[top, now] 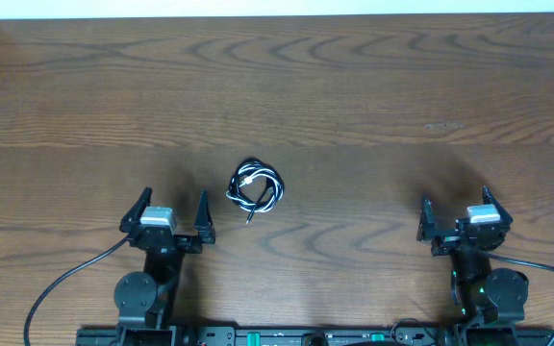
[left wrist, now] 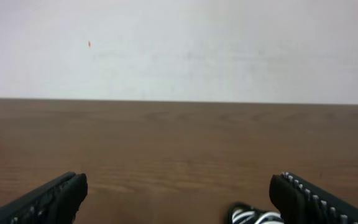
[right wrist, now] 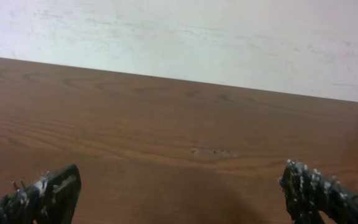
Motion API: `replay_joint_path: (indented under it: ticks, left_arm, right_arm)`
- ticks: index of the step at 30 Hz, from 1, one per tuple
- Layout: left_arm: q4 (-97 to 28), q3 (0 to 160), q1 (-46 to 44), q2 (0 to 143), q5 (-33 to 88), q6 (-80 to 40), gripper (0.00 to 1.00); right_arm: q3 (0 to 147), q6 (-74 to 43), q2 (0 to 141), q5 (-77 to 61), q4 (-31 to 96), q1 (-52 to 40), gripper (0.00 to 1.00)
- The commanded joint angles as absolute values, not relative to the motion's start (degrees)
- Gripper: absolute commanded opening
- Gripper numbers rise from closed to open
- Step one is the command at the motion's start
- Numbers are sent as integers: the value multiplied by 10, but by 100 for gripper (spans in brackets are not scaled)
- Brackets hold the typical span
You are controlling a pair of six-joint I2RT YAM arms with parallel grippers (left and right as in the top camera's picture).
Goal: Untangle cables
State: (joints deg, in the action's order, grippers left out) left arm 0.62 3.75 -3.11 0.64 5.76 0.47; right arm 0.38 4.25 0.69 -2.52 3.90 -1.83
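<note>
The cables (top: 256, 186) lie as one small coiled bundle of black and white cords on the wooden table (top: 354, 106), near the middle, with a short plug end pointing toward the front. My left gripper (top: 172, 210) is open and empty, just left of and in front of the bundle. In the left wrist view my left gripper (left wrist: 179, 190) is spread wide and the bundle (left wrist: 253, 216) peeks in at the bottom edge by the right finger. My right gripper (top: 460, 210) is open and empty, far right of the bundle; the right wrist view shows my right gripper (right wrist: 179, 186) over bare wood.
A pale wall (left wrist: 179, 50) rises behind the table's far edge. Thick black arm cables (top: 61, 288) trail from both arm bases at the front. A faint scuff (right wrist: 213, 152) marks the wood on the right side.
</note>
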Motion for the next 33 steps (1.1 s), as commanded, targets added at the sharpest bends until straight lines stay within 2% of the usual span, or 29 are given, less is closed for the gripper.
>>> replay_joint_path:
  ticks: [1, 26, 33]
  left_arm:
    - [10, 56, -33, 6, 65, 15, 98]
    - [13, 59, -33, 6, 77, 15, 98]
    - [10, 107, -33, 6, 136, 15, 98]
  right_arm:
    - [3, 50, 4, -17, 42, -16, 99]
    - [3, 50, 4, -17, 42, -16, 99]
    - [3, 50, 4, -17, 42, -16, 99]
